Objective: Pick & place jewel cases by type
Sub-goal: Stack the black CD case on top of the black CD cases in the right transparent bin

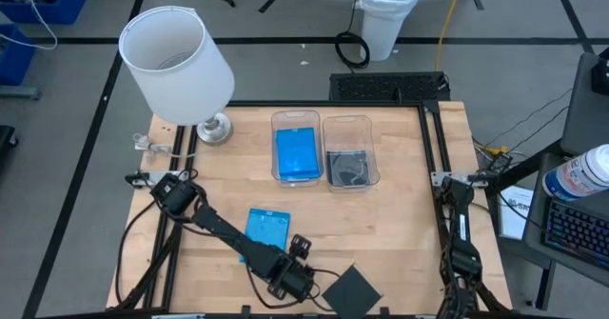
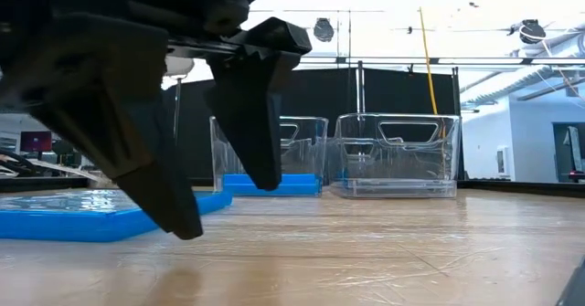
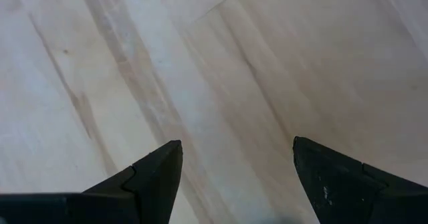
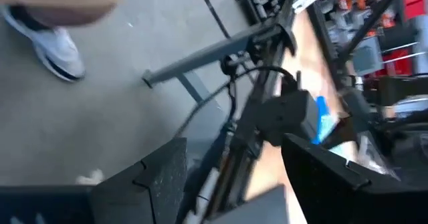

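Jewel cases lie sorted on the wooden table [image 1: 400, 224]: blue ones in the left bin [image 1: 296, 149], a dark one in the right bin [image 1: 350, 153], one blue case [image 1: 266, 227] and one dark case [image 1: 352, 289] loose near the front edge. The left gripper [image 1: 303, 283], fingers spread and empty, hangs low between them; the right gripper [image 4: 231, 167], fingers apart, is moving at the table's right side.
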Robot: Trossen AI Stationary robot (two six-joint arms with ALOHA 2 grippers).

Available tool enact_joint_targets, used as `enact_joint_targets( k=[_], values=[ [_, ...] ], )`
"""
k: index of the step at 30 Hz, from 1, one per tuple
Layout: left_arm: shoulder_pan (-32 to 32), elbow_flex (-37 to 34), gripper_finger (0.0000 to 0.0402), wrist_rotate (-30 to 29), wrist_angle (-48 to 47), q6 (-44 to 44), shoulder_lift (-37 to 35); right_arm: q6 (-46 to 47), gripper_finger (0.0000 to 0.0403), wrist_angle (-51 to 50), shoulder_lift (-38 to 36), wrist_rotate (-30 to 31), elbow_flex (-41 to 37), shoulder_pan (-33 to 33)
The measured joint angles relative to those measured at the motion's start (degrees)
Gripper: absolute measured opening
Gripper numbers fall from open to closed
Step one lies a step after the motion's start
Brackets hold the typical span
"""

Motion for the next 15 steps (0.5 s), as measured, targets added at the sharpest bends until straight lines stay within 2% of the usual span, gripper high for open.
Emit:
enact_joint_targets(
  k=[5, 10, 15],
  values=[
    [0.60, 0.00, 0.0285, -0.21, 0.04, -1.18, 0.00, -0.83, 0.0232, -4.15, 0.00, 0.64, -1.20, -0.04],
    [1.58, 0.00, 0.0285, -0.25, 0.30, -1.36, 0.00, 4.25, 0.0231, -11.75, 0.00, 0.40, -2.59, 0.20],
    [2.85, 0.00, 0.0285, -0.29, 0.63, -1.73, 0.00, 5.81, 0.0231, -12.20, 0.02, 0.51, -5.87, 0.21]
  ],
)
